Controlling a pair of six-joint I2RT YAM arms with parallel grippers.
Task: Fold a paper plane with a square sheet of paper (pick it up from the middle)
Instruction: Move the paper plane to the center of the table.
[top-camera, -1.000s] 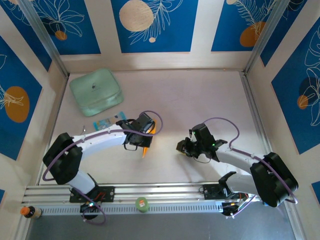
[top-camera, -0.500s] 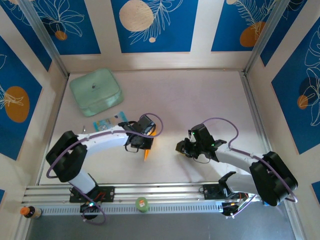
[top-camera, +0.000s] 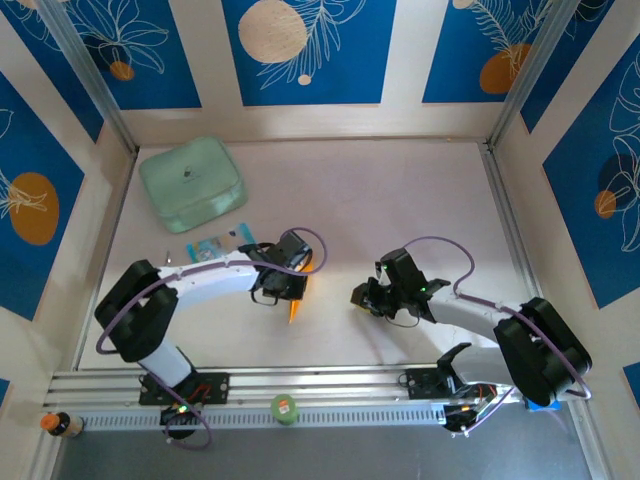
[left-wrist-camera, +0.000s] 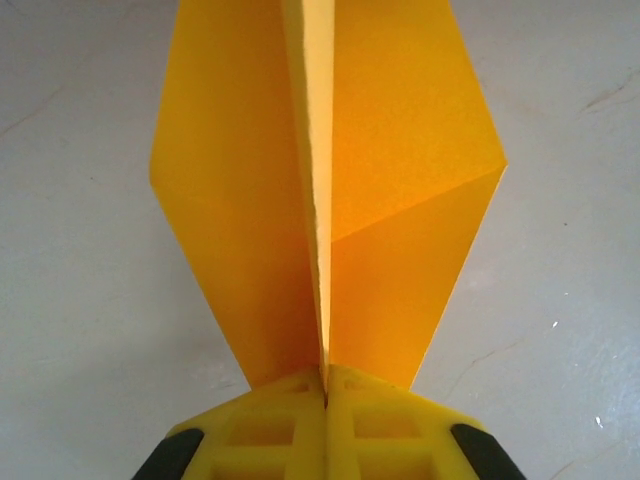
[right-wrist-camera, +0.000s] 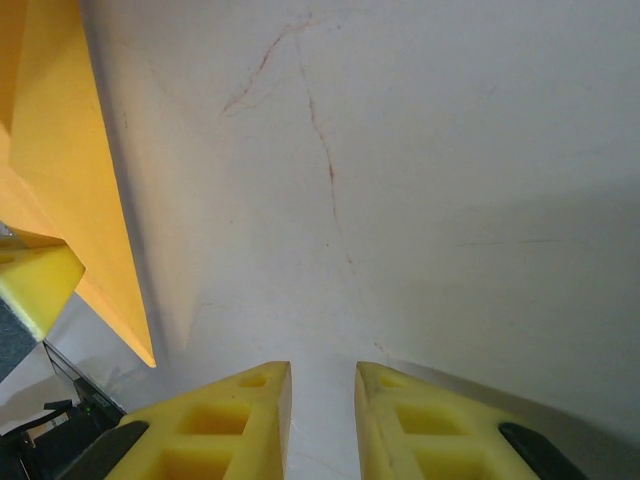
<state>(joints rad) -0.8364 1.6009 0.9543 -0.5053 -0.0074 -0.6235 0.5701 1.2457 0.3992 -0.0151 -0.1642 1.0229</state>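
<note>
Overhead, the left gripper (left-wrist-camera: 326, 388) covers most of the paper plane (top-camera: 295, 309), jaws pressed on its centre fold; the right gripper (right-wrist-camera: 322, 400) narrowly parted, empty.

The top external camera sits above and behind both arm bases and looks steeply down over the whole pale, scuffed table (top-camera: 400, 190) from far off. The left wrist camera looks forward along the yellow-fingered left gripper (left-wrist-camera: 325, 385), very near the folded orange-yellow paper plane (left-wrist-camera: 330, 200). The right wrist camera looks past the right gripper (right-wrist-camera: 322, 400) at nearby bare table, facing the left arm. All three views share the plane and the table around it.
</note>
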